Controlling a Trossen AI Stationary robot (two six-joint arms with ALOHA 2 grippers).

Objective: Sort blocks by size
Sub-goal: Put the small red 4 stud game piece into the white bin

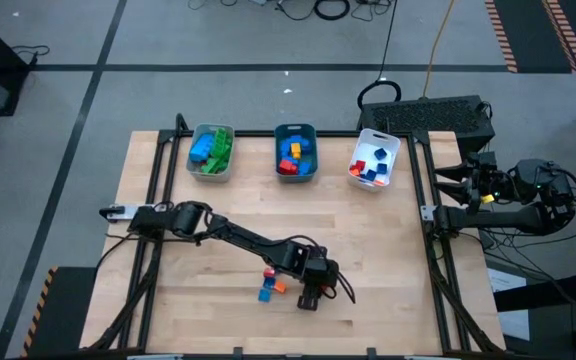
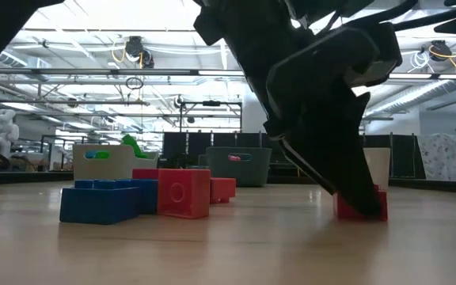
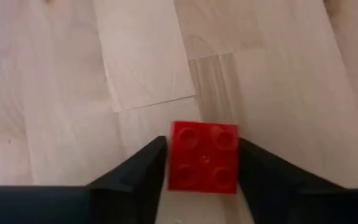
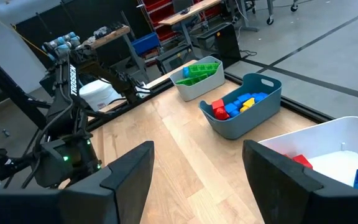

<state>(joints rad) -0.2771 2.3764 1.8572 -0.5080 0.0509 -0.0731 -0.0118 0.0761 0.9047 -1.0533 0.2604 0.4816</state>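
My left pincer (image 3: 202,165) reaches down to the wooden table (image 3: 73,74), its fingers pinching a small red brick (image 3: 204,157) from both sides.

Even overhead light leaves the pale worktop (image 1: 368,250) bright with only soft shadows under the left arm, while in the low view ceiling lights glare behind the arm's black silhouette and the near blue block (image 2: 101,202) is slightly soft.
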